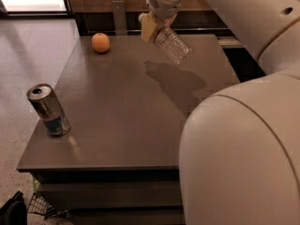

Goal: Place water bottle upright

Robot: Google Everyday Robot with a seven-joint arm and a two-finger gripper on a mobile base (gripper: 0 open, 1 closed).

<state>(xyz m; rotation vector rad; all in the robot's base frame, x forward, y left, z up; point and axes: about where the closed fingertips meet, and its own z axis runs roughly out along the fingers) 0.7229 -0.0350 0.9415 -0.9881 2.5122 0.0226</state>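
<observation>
The water bottle (172, 44) is clear ribbed plastic. It hangs tilted in the air above the far middle of the grey table (122, 116), its base pointing down to the right; its cap end is hidden in the gripper. My gripper (152, 26) is shut on the bottle's upper end, with its yellowish fingers (148, 27) around it. The bottle's shadow (176, 81) lies on the tabletop below.
An orange (100, 42) sits at the table's far left. A silver drink can with a blue label (48, 109) stands upright near the left front edge. My white arm (243, 149) fills the right foreground and hides that part of the table.
</observation>
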